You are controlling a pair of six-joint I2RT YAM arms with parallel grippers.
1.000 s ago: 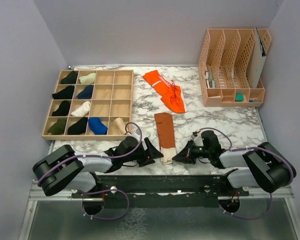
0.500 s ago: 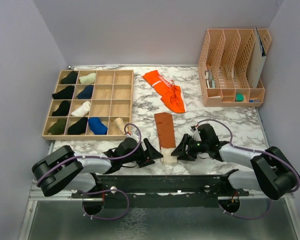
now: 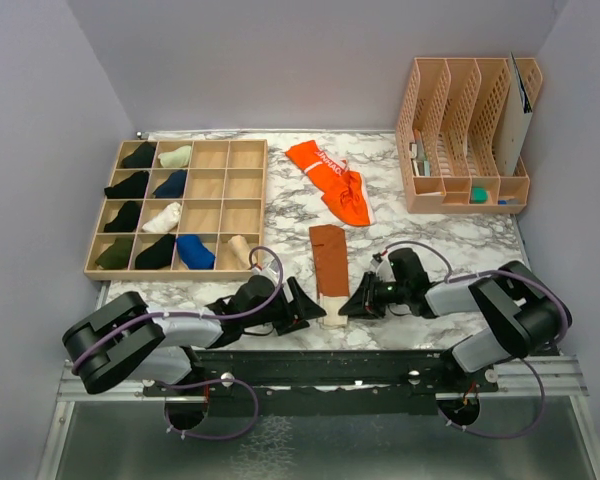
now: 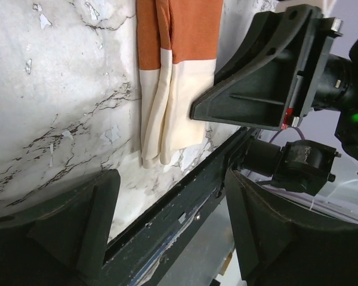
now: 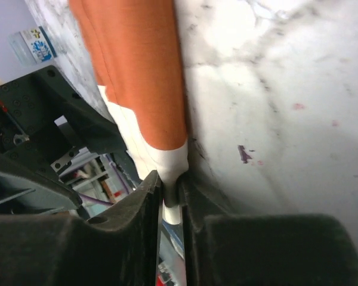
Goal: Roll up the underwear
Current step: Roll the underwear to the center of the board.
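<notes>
Underwear: brown brief (image 3: 328, 258) folded to a strip by 6 o'clock edge of table (image 3: 450, 250), cream end nearest; orange brief (image 3: 330, 180) apart at its 12 o'clock. Overhead, grip not discernible; on right wrist view, right gripper (image 5: 172, 187) clamped on cream hem. Left gripper (image 4: 170, 179) spread wide at hem's 9 o'clock, holding nothing.

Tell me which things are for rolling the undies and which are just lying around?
For the job: rust-brown underwear, its cream end pinched in the right gripper; orange underwear; left gripper, open beside it.
Just lying about: wooden tray; fabric bundles in its compartments; file rack.
</notes>
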